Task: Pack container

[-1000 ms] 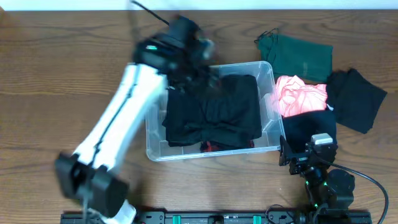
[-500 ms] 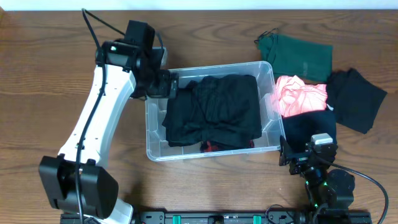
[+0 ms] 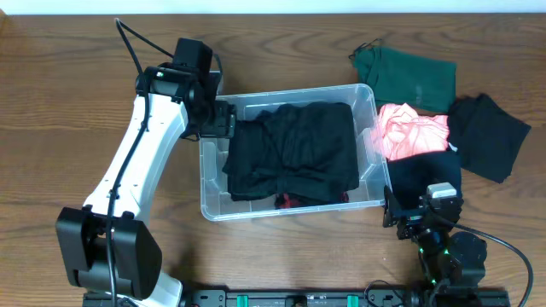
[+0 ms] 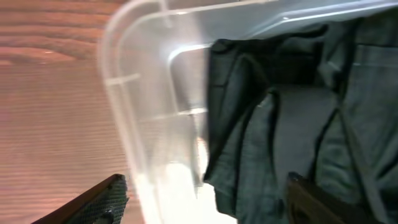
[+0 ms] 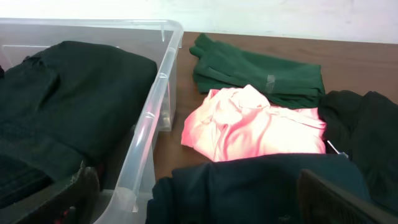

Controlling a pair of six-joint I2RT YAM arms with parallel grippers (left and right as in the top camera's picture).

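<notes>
Four loose clothes (image 3: 414,130) are lying just right of the container (image 3: 212,192), nearest the right gripper (image 5: 199,199), which is resting wide apart and empty. The left gripper (image 4: 208,202), also spread and empty, is hovering at the container's far left corner. The clear container is sitting mid-table, long side running left to right, holding black clothes (image 3: 294,153).

green garment (image 3: 409,77), pink garment (image 3: 414,130) and black garment (image 3: 488,136) lie on wooden table (image 3: 68,128)
</notes>
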